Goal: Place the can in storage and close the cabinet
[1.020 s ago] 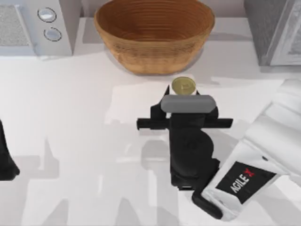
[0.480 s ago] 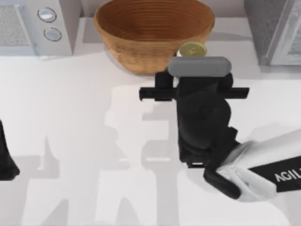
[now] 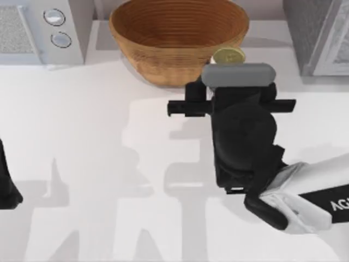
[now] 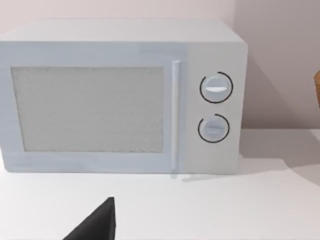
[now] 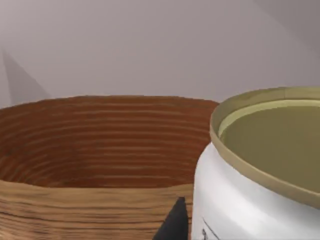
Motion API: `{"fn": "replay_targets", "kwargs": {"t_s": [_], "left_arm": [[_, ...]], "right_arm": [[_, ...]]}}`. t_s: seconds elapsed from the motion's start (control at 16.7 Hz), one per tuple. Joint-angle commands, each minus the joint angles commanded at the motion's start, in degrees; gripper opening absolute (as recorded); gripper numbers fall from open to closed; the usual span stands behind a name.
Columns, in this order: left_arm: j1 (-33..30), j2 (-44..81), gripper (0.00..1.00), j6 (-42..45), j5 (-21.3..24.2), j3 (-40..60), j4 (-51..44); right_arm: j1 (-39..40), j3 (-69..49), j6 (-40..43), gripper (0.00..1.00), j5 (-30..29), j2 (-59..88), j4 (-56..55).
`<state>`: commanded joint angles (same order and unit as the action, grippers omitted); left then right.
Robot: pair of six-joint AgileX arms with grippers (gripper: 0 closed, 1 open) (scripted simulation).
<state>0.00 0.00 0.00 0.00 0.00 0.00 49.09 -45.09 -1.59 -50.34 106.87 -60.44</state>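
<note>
A white worktop (image 3: pixel 82 164) spreads in front of a pale, plain wall (image 4: pixel 280 60), its glossy surface carrying soft grey shadows and lighter reflected patches. At the back stands a white microwave (image 4: pixel 125 95) with a speckled grey door window, a vertical handle and two round dials stacked beside that handle; just beside the microwave, toward the middle of the back edge, sits a large woven brown bowl (image 3: pixel 179 38). Farther along from the bowl, at the far corner from the microwave, stands a grey speckled cabinet (image 3: pixel 319 35) with a lighter panel along its side.
</note>
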Motion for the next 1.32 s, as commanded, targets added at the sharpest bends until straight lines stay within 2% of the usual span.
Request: {"fn": "replay_targets", "kwargs": {"t_s": [0.18, 0.36, 0.9, 1.14, 1.32], "left_arm": [[0.0, 0.0, 1.0, 0.0, 0.0, 0.0, 0.0], [0.0, 0.0, 1.0, 0.0, 0.0, 0.0, 0.0], [0.0, 0.0, 1.0, 0.0, 0.0, 0.0, 0.0], [0.0, 0.0, 1.0, 0.0, 0.0, 0.0, 0.0], [0.0, 0.0, 1.0, 0.0, 0.0, 0.0, 0.0]], "right_arm": [[-4.15, 5.94, -0.85, 0.0, 5.58, -7.19, 5.01], [-10.59, 14.67, -1.41, 0.0, 13.59, -19.68, 13.2], [-33.86, 39.45, -0.67, 0.0, 38.12, -73.44, 42.86], [-42.3, 44.27, 0.34, 0.0, 45.47, -92.8, 52.87], [-46.73, 45.18, 1.1, 0.0, 48.81, -102.26, 57.85]]}}
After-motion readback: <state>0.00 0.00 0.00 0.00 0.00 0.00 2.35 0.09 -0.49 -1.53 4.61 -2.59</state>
